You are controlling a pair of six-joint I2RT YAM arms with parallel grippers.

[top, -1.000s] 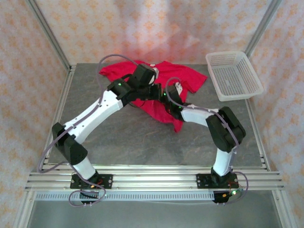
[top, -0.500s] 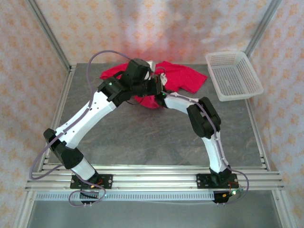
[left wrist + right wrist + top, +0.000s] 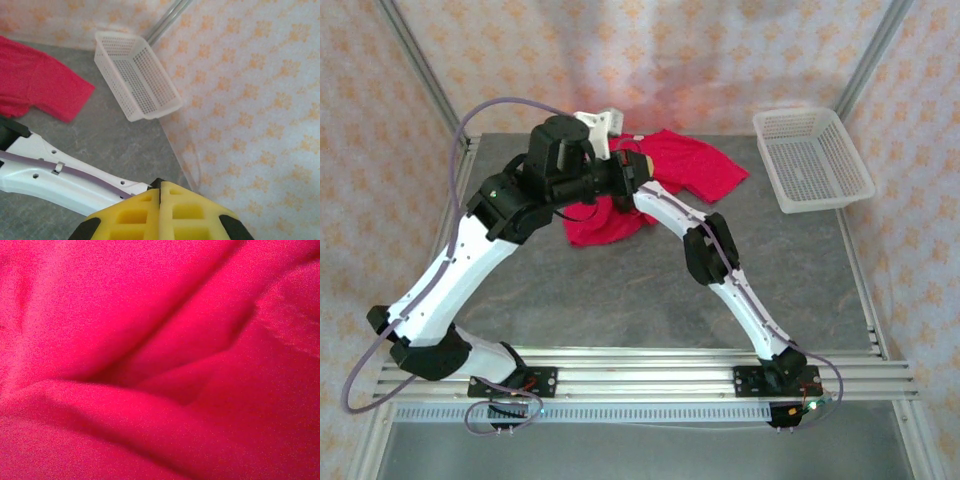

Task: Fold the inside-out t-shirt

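Stretched farther toward the table's (image 3: 620,290) far edge now, my right jaws press nearest the bunched inside-out t-shirt (image 3: 692,165), opening untellable; left jaws closed, empty.

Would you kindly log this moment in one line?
bright red soft cloth t-shirt: crumpled, unfolded | left jaws: shut | right jaws: unclear

This looks like a robotics lab test cell: patterned fabric walls (image 3: 720,50) hang on aluminium posts (image 3: 422,70) around a grey counter (image 3: 620,300), with robot arms (image 3: 460,260) bolted to a rail (image 3: 640,375) along the bottom.
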